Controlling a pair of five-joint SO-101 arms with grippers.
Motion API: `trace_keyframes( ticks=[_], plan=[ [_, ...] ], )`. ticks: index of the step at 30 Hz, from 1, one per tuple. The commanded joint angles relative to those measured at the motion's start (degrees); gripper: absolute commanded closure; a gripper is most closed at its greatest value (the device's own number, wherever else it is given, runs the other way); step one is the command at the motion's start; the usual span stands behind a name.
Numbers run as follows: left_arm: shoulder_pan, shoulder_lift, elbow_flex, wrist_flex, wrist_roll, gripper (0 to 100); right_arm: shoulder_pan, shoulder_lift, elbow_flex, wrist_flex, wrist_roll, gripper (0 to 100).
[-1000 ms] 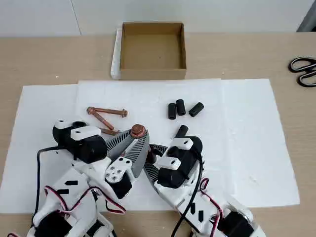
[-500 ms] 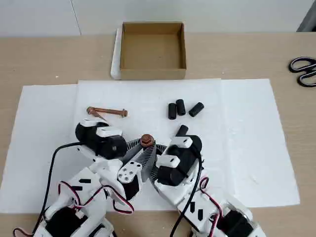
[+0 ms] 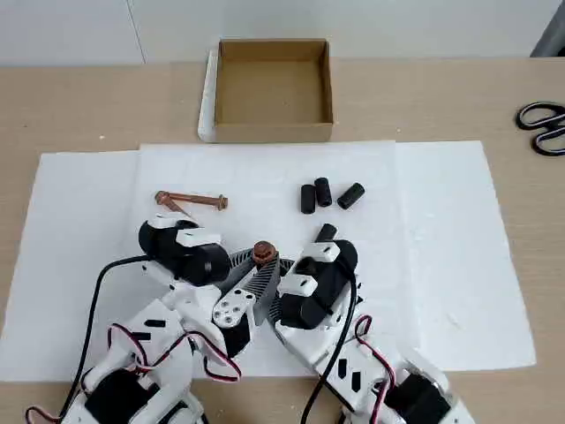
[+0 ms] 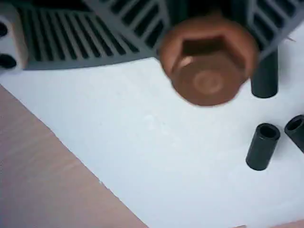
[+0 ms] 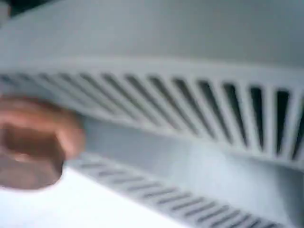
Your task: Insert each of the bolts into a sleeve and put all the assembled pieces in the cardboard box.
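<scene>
A pale wooden table [image 3: 459,97] stood before a white wall [image 3: 397,22], a white sheet [image 3: 459,265] spread across it, black-handled scissors [image 3: 543,126] at its edge.

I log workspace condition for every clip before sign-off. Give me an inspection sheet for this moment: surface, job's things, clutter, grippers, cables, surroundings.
Surface: wooden table with a white sheet spread on it.
Job's things: cardboard box empty; loose bolts on the sheet; three sleeves lying together, a fourth sleeve by the right arm.
Clutter: scissors at the table's edge; white strip against the box.
Grippers: left gripper shut on a bolt, head up; right gripper close beside it, state unclear.
Cables: black cables and red-and-white wires loop along the arms.
Surroundings: white wall behind the table.
</scene>
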Motion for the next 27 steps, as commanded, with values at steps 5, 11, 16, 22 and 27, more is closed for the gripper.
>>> trace_keyframes(
  ticks=[5,11,16,22,27],
  plan=[
    [1.4,0.0,1.1,0.8,0.4,89,0.2,-0.7,-0.8,-3.1,0.5,99.5],
    [1.4,0.2,1.1,0.8,0.2,89,0.2,-0.7,-0.8,-3.0,0.5,99.5],
    [1.2,0.3,1.1,0.5,-2.8,88,0.2,-0.7,-0.7,-2.9,0.5,99.5],
    [-4.0,0.4,1.2,-0.2,-8.4,88,0.2,-0.5,-0.7,-2.9,0.5,99.5],
    [-6.2,0.4,1.1,-2.1,-11.3,88,0.2,-0.3,-0.7,-2.9,0.5,99.5]
  ],
)
